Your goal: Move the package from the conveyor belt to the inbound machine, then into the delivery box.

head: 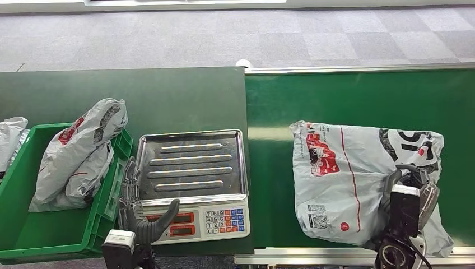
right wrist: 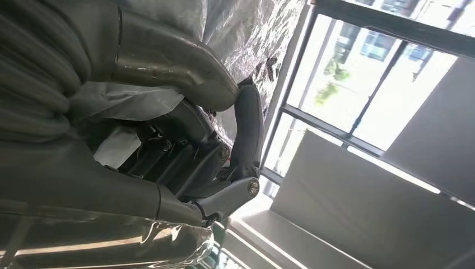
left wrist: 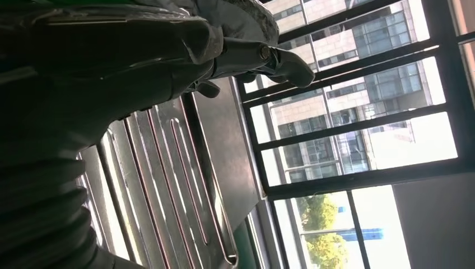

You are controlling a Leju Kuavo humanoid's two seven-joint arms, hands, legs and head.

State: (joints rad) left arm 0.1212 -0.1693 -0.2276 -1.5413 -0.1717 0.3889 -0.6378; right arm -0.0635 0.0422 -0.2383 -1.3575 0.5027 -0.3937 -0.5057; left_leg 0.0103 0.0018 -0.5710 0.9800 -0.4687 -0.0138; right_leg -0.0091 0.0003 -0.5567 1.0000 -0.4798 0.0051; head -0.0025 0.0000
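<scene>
**Grey package over belt, right hand at its lower right corner**

Grey plastic package [head: 347,179], printed with red and black markings, is carried by the right hand over the green conveyor belt [head: 269,112] in the right half of the head view. It sits well apart from the scale and the crate.

Right hand [head: 411,190] grips the package's lower right portion, at the bottom right of the frame. In the right wrist view the dark fingers [right wrist: 246,129] curl against the crinkled grey plastic [right wrist: 246,33], with the thumb above them. The hand has actually clamped the plastic.

Left hand [head: 140,210] stands at the lower left of centre, over the front left corner of the scale [head: 193,185]. Its fingers are spread apart and hold nothing; the left wrist view shows a finger [left wrist: 280,59] extended above the ribbed steel tray [left wrist: 185,185].

Steel weighing tray [head: 193,165] carries no load. A keypad and red display run along the scale's front edge.

Green crate [head: 33,235] occupies the lower left of the frame, just beside the scale. Two grey bags [head: 84,151] lie inside it, leaning toward its right wall. Another grey bag [head: 11,137] sits at the left edge, beyond the crate.

Grey carpet [head: 224,39] fills the top of the frame.
</scene>
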